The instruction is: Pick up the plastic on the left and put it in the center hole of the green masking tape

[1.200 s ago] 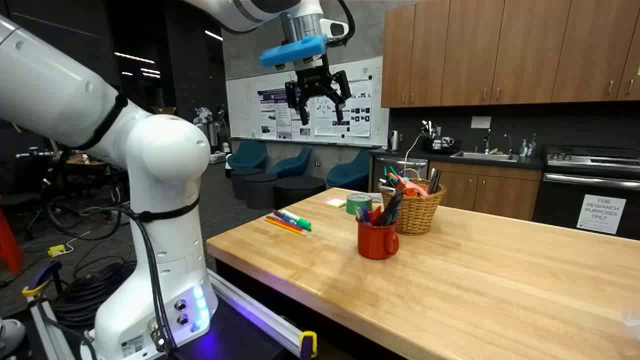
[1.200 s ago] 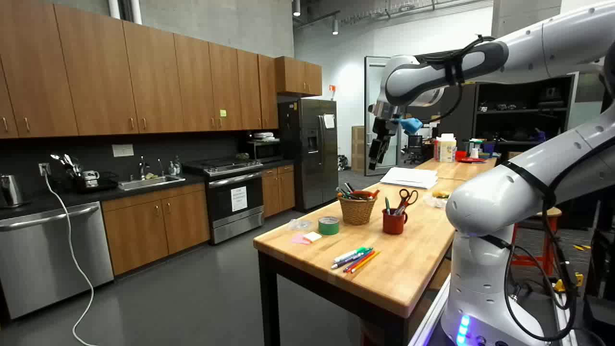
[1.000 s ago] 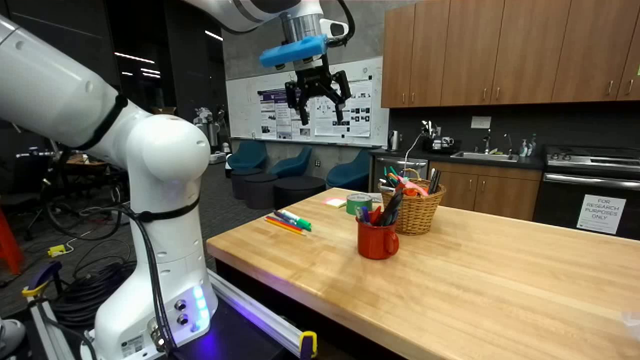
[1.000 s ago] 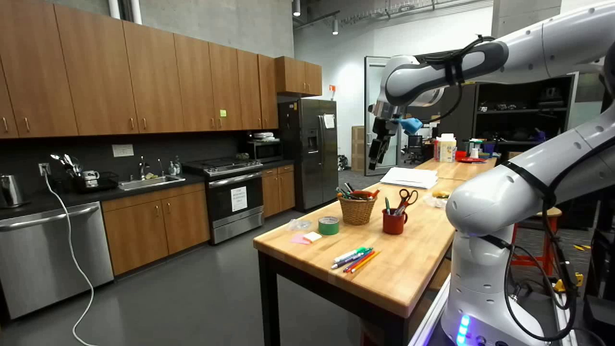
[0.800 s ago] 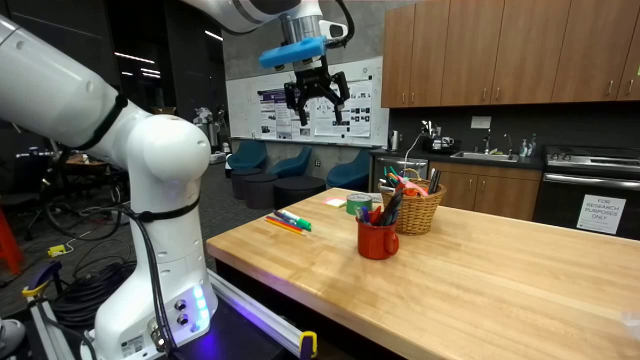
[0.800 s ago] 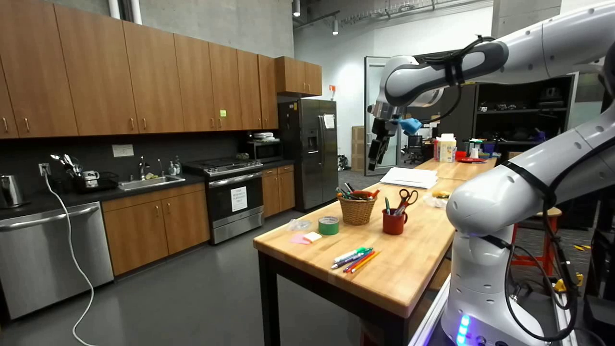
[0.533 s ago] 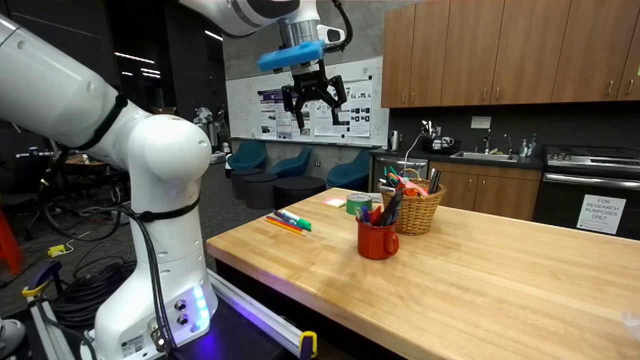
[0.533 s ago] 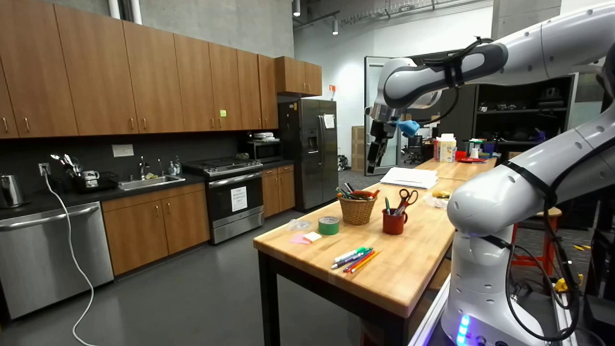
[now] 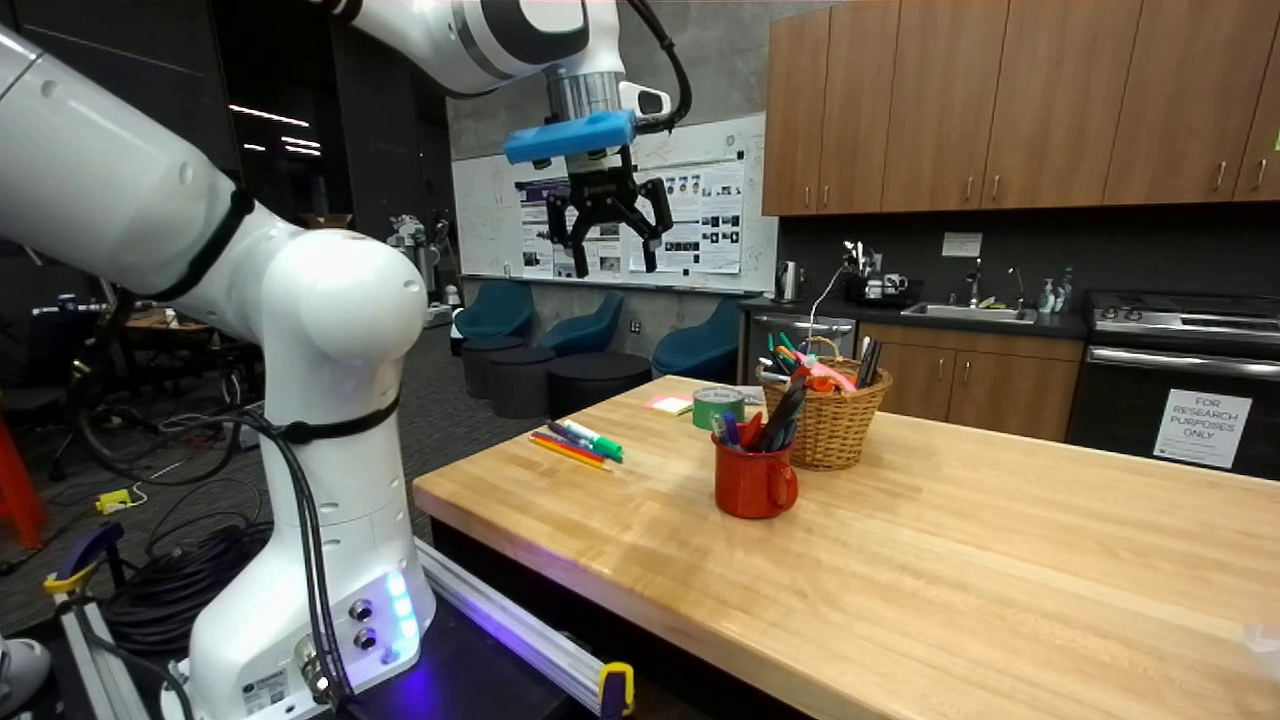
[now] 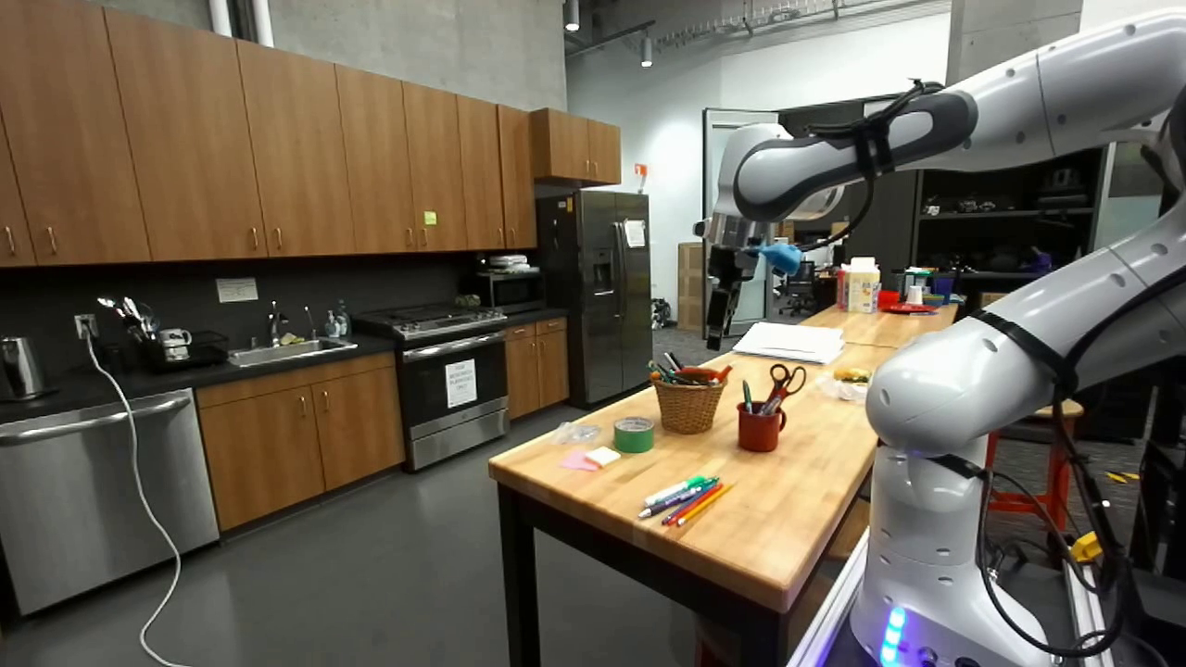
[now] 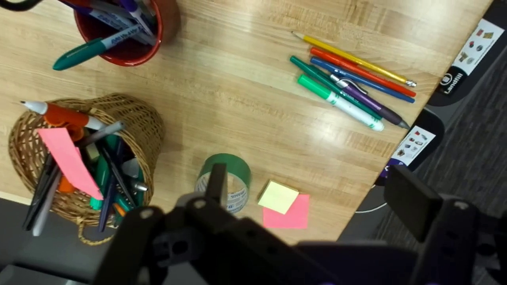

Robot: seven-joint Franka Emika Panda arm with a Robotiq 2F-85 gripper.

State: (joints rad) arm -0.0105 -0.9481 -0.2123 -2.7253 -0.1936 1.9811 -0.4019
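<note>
Table (image 10: 769, 519) of pale wood, kitchen cabinets (image 10: 296, 176) beyond; above it the gripper (image 9: 615, 270), spread wide, holds nothing. In an exterior view clear plastic (image 10: 576, 433), hard to make out, sits just left of green tape (image 10: 634, 443).

In the wrist view, a broad free lane of table (image 11: 233, 107) runs from upper centre down to the green tape (image 11: 237, 169), hemmed in by the red cup (image 11: 169, 29) at upper left, the wicker basket (image 11: 140, 122) at far left and the pens and pencils (image 11: 356, 78) at upper right. Sticky notes (image 11: 279, 197) lie flat just right of the tape, while in an exterior view scissors (image 10: 785, 390) stick up above the cup's rim. The gripper (image 9: 615, 268) hangs well above the table, fingers spread, air beneath it.
</note>
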